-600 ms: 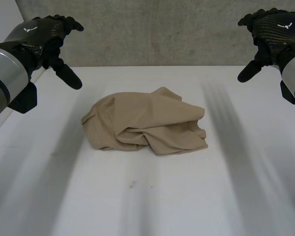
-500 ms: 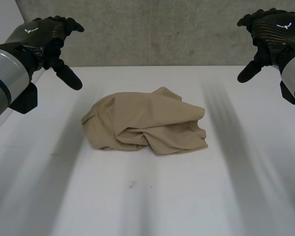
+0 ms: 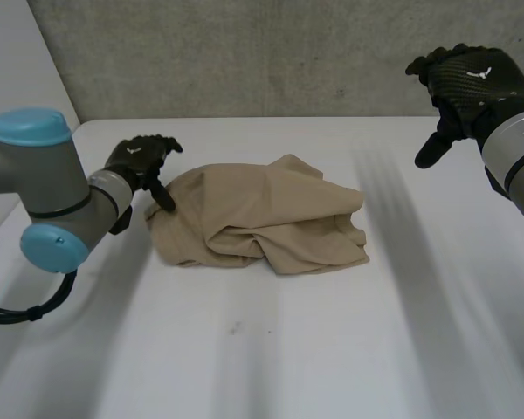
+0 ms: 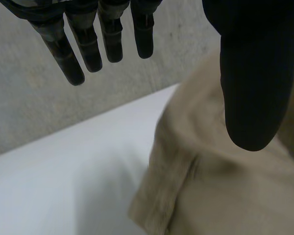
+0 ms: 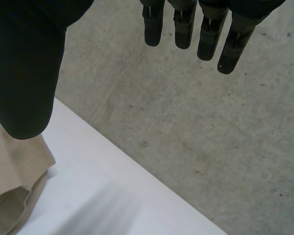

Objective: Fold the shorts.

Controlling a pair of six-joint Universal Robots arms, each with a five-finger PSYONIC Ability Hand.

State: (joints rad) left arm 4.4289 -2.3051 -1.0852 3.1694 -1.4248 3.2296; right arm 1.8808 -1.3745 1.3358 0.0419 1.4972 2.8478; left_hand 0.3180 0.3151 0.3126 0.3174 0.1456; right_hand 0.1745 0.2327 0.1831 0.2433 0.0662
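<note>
One pair of tan shorts (image 3: 258,218) lies crumpled in a heap at the middle of the white table (image 3: 288,349), with its deepest creases bunched toward the heap's five o'clock. The left hand (image 3: 144,161) sits low at the heap's ten o'clock edge, spread wide and holding nothing. In its wrist view, straight fingers (image 4: 90,44) reach out past the hem while the thumb (image 4: 247,73) hangs apart above the fabric; whether it touches the cloth cannot be told. The right hand (image 3: 467,83) is raised at the heap's two o'clock, well apart from the cloth. It is also wide and empty, with its fingers (image 5: 206,34) relaxed and its thumb (image 5: 24,63) splayed, in front of the grey concrete wall (image 3: 244,52).
</note>
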